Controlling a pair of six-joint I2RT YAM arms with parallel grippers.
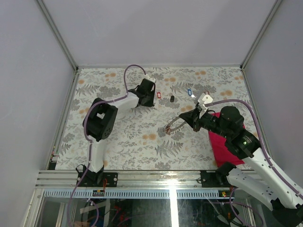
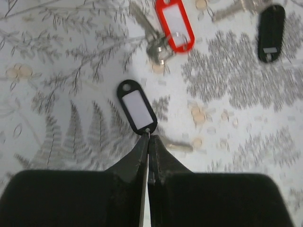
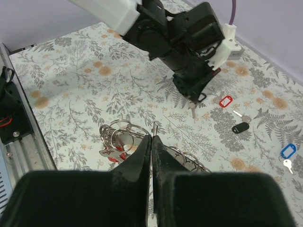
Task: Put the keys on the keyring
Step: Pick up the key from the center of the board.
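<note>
My left gripper point(image 2: 148, 138) is closed on the near end of the black-rimmed key tag point(image 2: 137, 109). The tag juts out past the fingertips with its white label up and the hole at its far end free. I cannot tell whether it has left the table point(image 1: 118, 142). The right gripper point(image 3: 151, 138) is also pressed together, clamped on the keyring point(image 3: 118, 139), whose loops bunch on one side of the fingers while a linked run trails off the other. The held tag sits beyond the keyring and to its left, well apart. The red key tag point(image 2: 175, 23) lies beyond it and slightly left, the plain black key tag point(image 2: 271, 32) straight beyond, and the blue key tag point(image 3: 288, 151) beyond and to the right. I judge the grip on that thin end to be slight, so I would raise the tag slowly and watch that it does not swivel. I would then carry it toward the keyring with the free hole leading. Since the keyring looks floppy, I would keep the right arm motionless and present one loop clear of the bunch. A blurred pale shape beside the left fingertips may be a key, and I would check it before pulling.
</note>
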